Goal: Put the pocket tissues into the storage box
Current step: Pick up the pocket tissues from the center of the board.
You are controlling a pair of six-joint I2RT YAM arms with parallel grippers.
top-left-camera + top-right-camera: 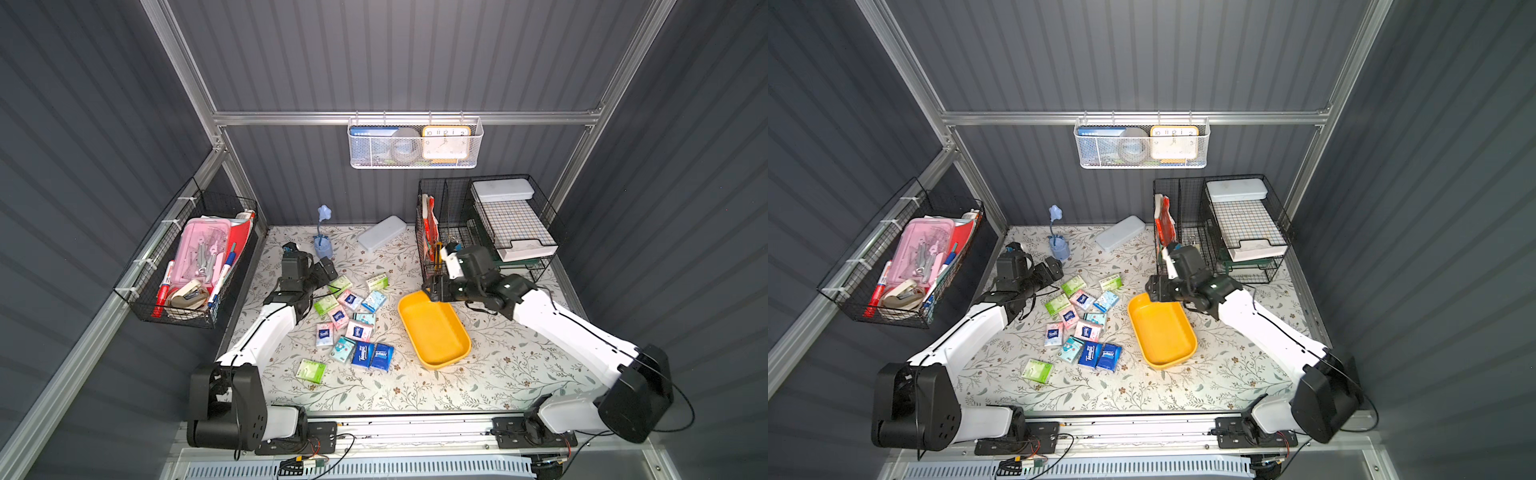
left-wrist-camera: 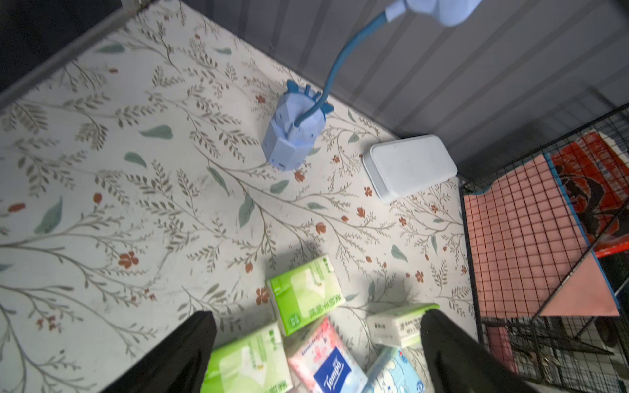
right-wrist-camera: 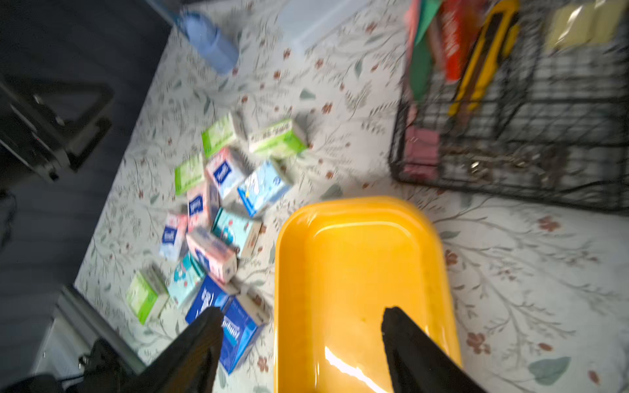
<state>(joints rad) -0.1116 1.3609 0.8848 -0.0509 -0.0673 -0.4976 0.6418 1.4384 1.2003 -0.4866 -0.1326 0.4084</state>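
Note:
Several pocket tissues [image 1: 363, 355] [image 1: 1090, 355] in green, pink, pale blue and dark blue lie scattered mid-table. To their right the yellow storage box [image 1: 434, 332] [image 1: 1160, 332] [image 3: 360, 265] stands with nothing in it. My left gripper [image 1: 330, 269] [image 1: 1054, 269] [image 2: 316, 314] hangs open over the far left of the pile, with green and pink packets [image 2: 306, 296] below its jaws. Above the box's far end my right gripper [image 1: 432, 289] [image 1: 1154, 289] [image 3: 301, 311] is open and holds nothing. Its wrist view is blurred.
A blue lamp [image 1: 323, 245] and a grey-white pencil case [image 1: 382, 232] stand at the back. A black wire organiser [image 1: 478, 232] fills the back right, close to my right wrist. A wire basket [image 1: 187, 266] hangs on the left wall and a white mesh basket [image 1: 413, 143] on the back wall.

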